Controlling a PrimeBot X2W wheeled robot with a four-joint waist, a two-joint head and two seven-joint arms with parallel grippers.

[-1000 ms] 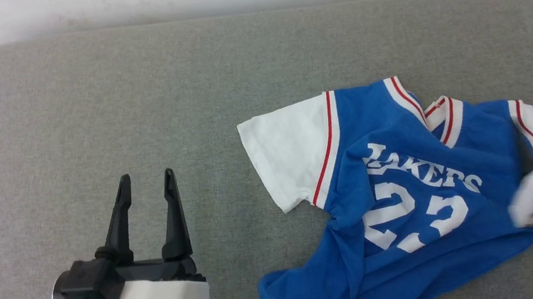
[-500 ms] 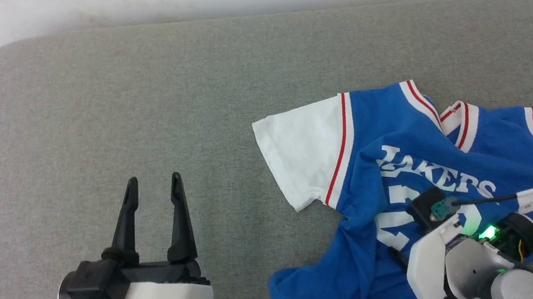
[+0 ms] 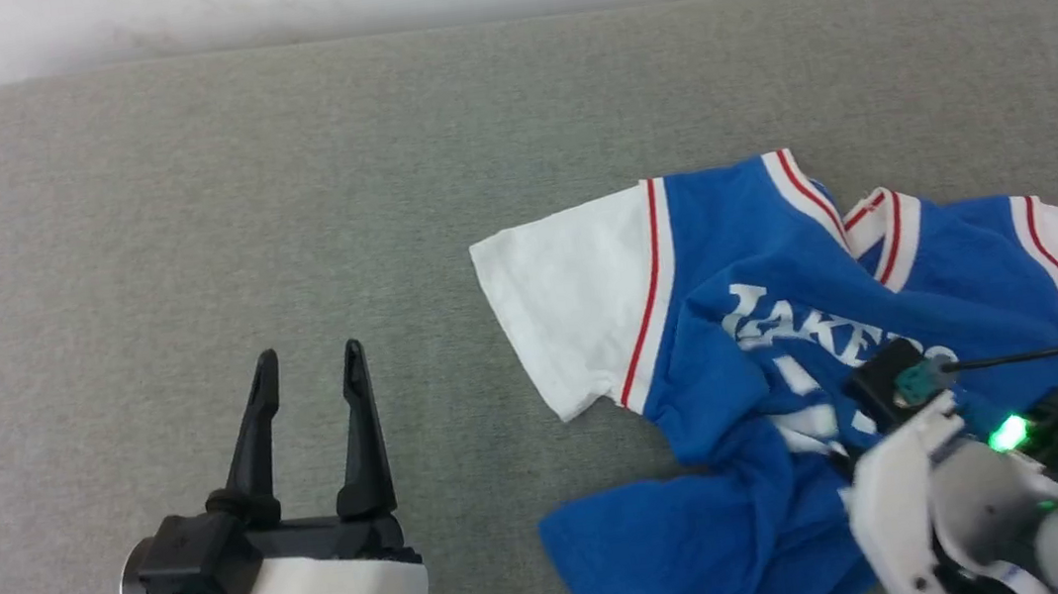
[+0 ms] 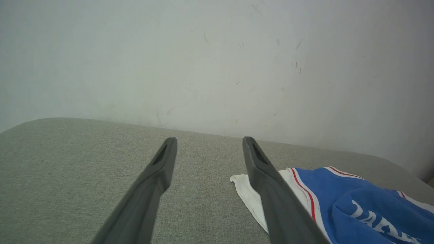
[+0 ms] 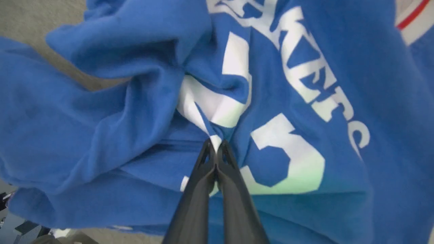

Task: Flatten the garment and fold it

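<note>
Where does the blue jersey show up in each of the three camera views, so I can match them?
Head view: the jersey lies crumpled in the right half, from the middle down to the bottom edge.
Left wrist view: the jersey sits in the lower right corner.
Right wrist view: the jersey is seen close up, a fold pinched by the right gripper at centre.
Shared landmark: the white LAKERS lettering.

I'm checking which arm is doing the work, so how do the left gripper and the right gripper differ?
The left gripper stands open, nothing between its fingers; the right gripper is shut, pinching a fold of the garment at its white number print. The left gripper is over the bare grey surface, apart from the garment; the right gripper is on it. Both have two long dark fingers.
</note>
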